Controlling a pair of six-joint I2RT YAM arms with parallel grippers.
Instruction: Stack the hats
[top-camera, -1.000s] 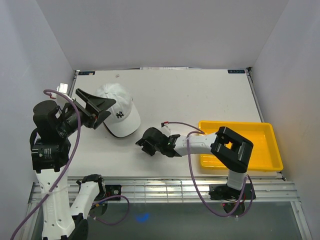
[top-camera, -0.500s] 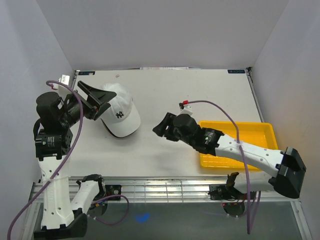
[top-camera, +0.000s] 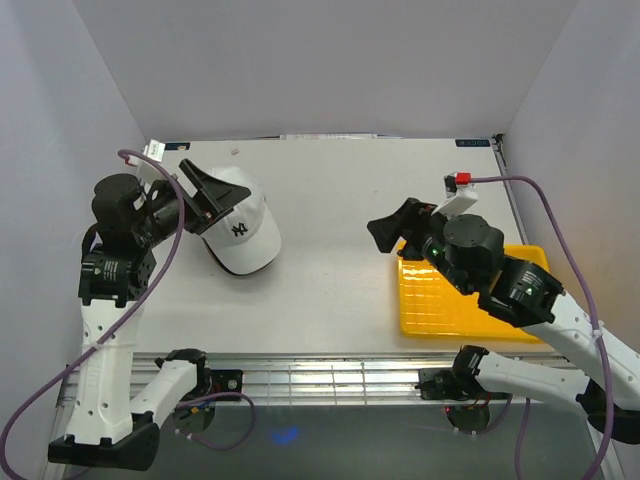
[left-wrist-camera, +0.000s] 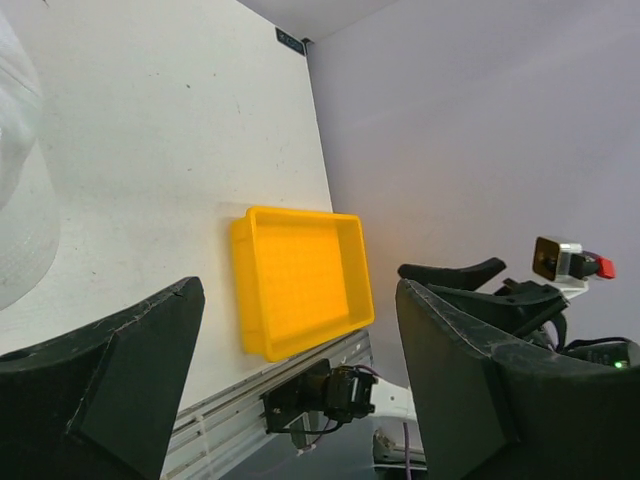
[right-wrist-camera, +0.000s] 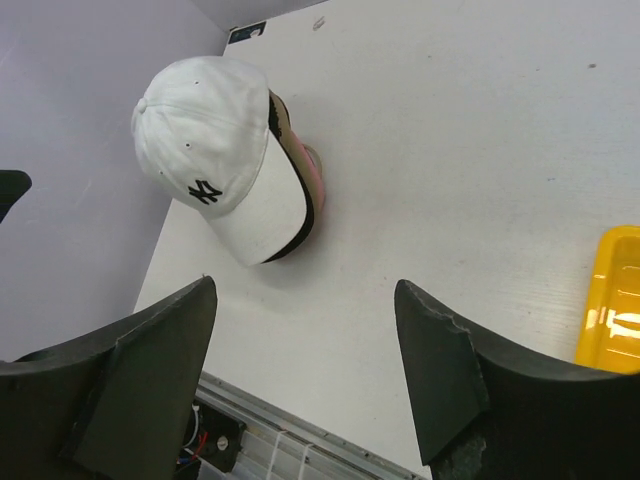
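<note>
The hats (top-camera: 243, 232) lie in one pile at the table's back left, a white cap (right-wrist-camera: 222, 158) with a dark logo on top. Tan, pink and black edges (right-wrist-camera: 303, 172) show beneath it in the right wrist view. My left gripper (top-camera: 212, 198) hangs open high up at the pile's left side, empty; in its own view the left gripper (left-wrist-camera: 298, 290) faces away across the table, and only a strip of the white cap (left-wrist-camera: 20, 190) shows. My right gripper (top-camera: 390, 228) is raised, open and empty, well to the right of the hats; the right gripper (right-wrist-camera: 305, 287) looks down on them.
A yellow tray (top-camera: 432, 305) sits at the front right under the right arm, also seen as the yellow tray (left-wrist-camera: 300, 272) from the left wrist. White walls close in the table at the back and on both sides. A metal rail (top-camera: 330, 375) runs along the near edge.
The right arm swung away from the hats to the right, rose over the tray, and its jaws widened. The left arm shifted slightly back, still open over the pile.
</note>
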